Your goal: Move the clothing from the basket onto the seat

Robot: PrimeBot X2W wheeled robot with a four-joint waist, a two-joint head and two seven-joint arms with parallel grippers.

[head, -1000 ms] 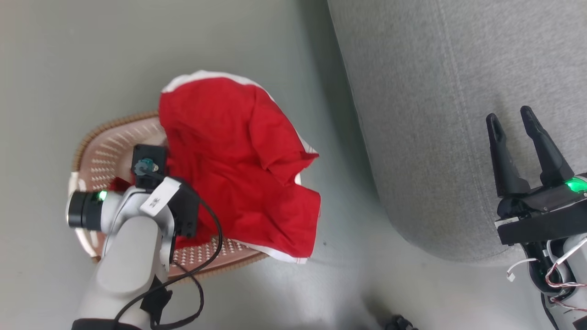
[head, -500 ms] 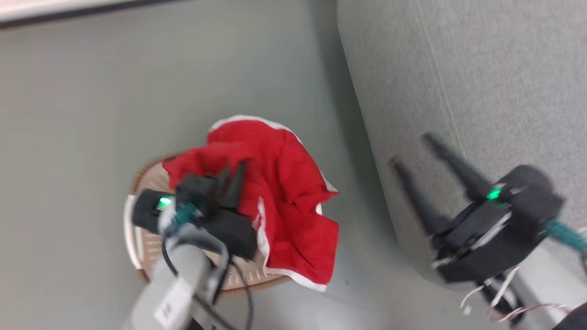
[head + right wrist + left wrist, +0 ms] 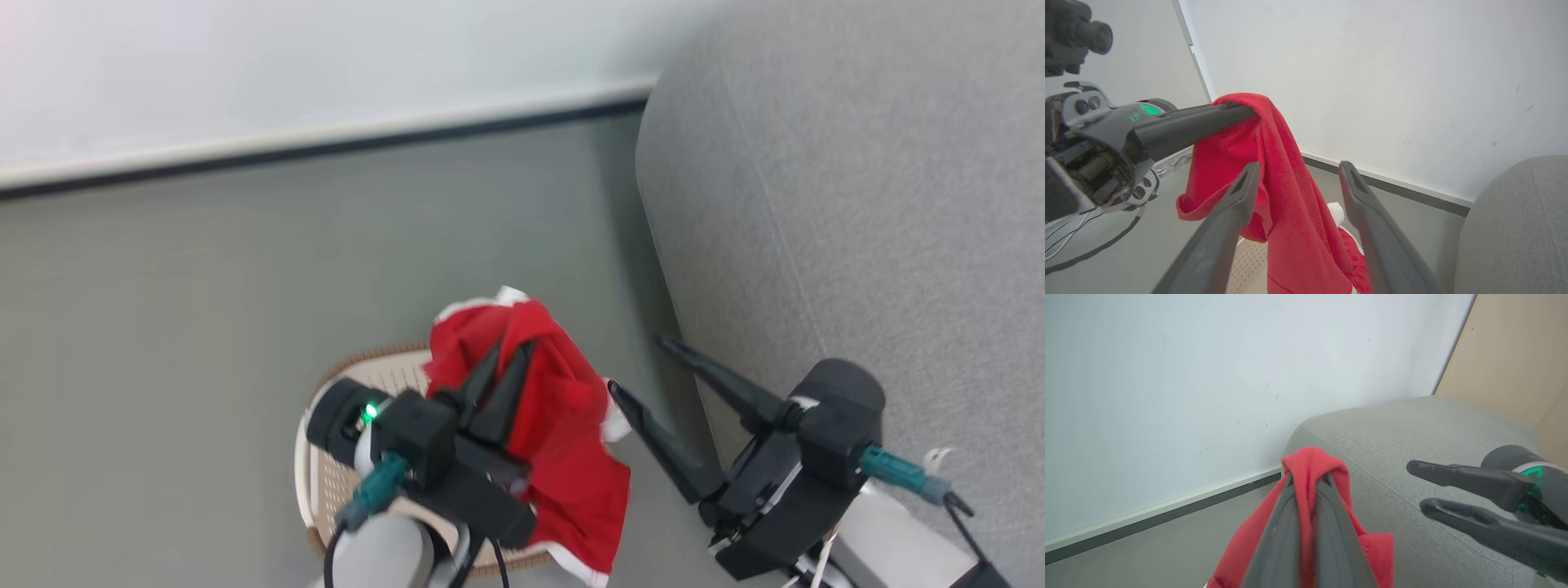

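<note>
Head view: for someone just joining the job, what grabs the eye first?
The red garment stands out first, pinched in the shut left end effector and hanging over the basket. To its right, the open right end effector points toward it, beside the big grey sofa.

A smooth, dull grey-green floor (image 3: 204,286) runs back to a pale wall (image 3: 245,65), where a white skirting strip with a dark lower line (image 3: 326,145) marks the join. On the floor stands a round cream-white perforated plastic basket with a brown woven-look rim (image 3: 371,357). It sits near the rounded corner of a large grey woven-fabric sofa (image 3: 857,204), which also rests there. Bare floor shows between them.
</note>
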